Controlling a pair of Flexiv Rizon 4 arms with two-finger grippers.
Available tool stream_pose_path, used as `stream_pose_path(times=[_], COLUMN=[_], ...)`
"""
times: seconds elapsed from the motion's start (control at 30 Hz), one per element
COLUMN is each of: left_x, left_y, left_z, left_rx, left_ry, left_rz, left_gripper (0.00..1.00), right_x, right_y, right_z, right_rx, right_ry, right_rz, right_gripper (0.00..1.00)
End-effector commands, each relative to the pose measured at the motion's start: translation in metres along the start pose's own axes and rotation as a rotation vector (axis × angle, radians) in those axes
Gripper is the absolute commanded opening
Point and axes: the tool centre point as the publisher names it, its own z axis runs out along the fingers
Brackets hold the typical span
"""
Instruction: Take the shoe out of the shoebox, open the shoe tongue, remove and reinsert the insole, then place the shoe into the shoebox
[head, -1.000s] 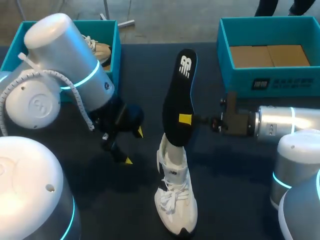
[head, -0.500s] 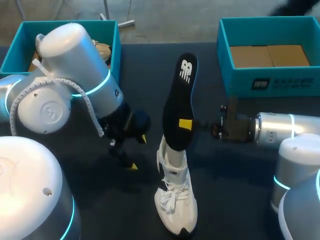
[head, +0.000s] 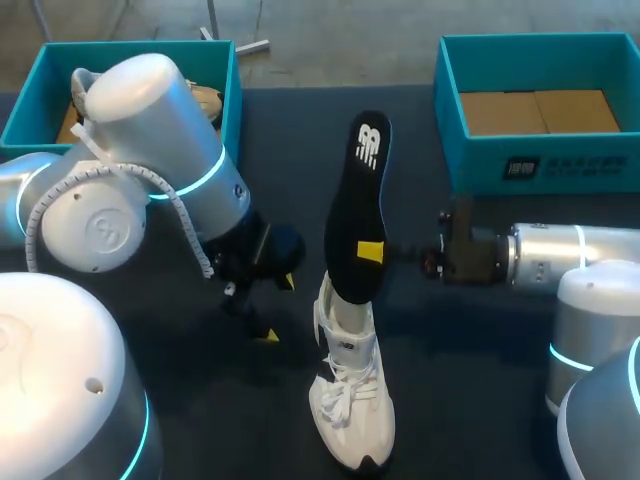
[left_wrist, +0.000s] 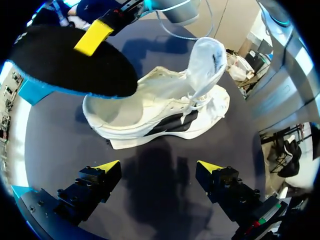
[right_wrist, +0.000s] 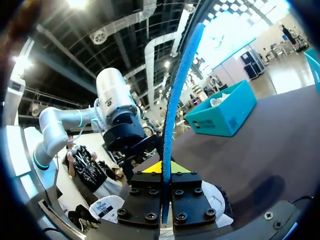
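Note:
A white shoe rests on the dark table, toe toward the front edge, with its tongue pulled up. A black insole with a blue edge stands steeply over the shoe's opening. My right gripper is shut on it from the right, and the insole's edge runs up between the right gripper fingers. My left gripper hangs open just left of the shoe. In the left wrist view the left gripper is empty, with the shoe and insole ahead of it.
A teal shoebox at the back left holds another shoe. A second teal shoebox at the back right has a cardboard bottom. My left arm's bulky joints cover the table's left side.
My left arm has lowered its open gripper a little. The insole and the right gripper have barely moved.

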Motion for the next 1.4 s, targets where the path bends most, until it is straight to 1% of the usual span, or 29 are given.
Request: stream_pose_path(times=[0.03, 0.13, 0.3, 0.67, 1.03, 1.2, 1.4], left_x=[0.002, 0.003, 0.003, 0.003, 0.003, 0.003, 0.003], left_y=[-0.005, -0.005, -0.005, -0.005, -0.005, -0.005, -0.005], left_z=[0.007, 0.007, 0.007, 0.007, 0.007, 0.007, 0.007], left_rx=[-0.012, -0.013, -0.013, -0.013, -0.013, -0.013, -0.013], left_ry=[-0.007, -0.006, -0.006, -0.006, -0.006, -0.006, -0.006], left_rz=[-0.006, -0.006, -0.006, -0.006, -0.006, -0.006, -0.006], left_gripper=[1.0, 1.0, 1.0, 1.0, 1.0, 1.0, 1.0], right_x=[-0.007, -0.011, -0.016, -0.017, -0.015, -0.016, -0.011], right_y=[0.002, 0.002, -0.005, -0.019, -0.016, -0.017, -0.014], right_z=[0.003, 0.002, -0.001, -0.003, 0.002, 0.001, 0.002], right_rx=[0.018, 0.021, 0.017, 0.006, 0.004, 0.005, 0.009], right_ry=[0.014, 0.015, 0.016, 0.01, 0.012, 0.007, -0.002], right_rz=[-0.007, -0.008, 0.005, 0.031, 0.026, 0.028, 0.014], right_gripper=[0.0, 0.0, 0.0, 0.0, 0.0, 0.0, 0.0])
